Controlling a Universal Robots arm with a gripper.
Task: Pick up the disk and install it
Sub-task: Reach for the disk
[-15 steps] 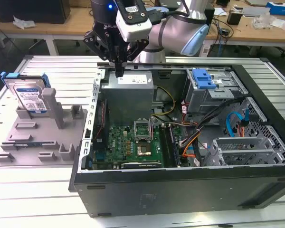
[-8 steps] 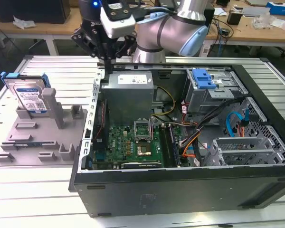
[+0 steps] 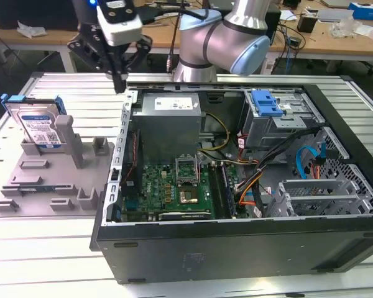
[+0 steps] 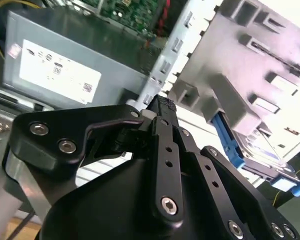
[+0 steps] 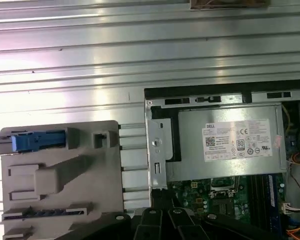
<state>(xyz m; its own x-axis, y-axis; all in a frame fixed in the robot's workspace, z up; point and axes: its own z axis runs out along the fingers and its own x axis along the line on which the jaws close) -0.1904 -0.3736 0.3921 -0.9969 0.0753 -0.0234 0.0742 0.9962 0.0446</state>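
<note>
Hand [image 3: 119, 84] closed tight, holding nothing, hovering over corner of open computer case [image 3: 236, 248], above case wall next to grey power supply [image 3: 171, 115]. Disk [image 3: 40, 127] outside case, to its exterior view's left, standing on edge in grey fixture [image 3: 56, 180] on table [image 3: 50, 267], well apart from hand. Fixture's post [image 3: 68, 139] just beside disk, on case-facing side.

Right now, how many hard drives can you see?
1: the disk stands on edge in the grey fixture at the exterior view's left. More may hide inside the computer case.
</note>
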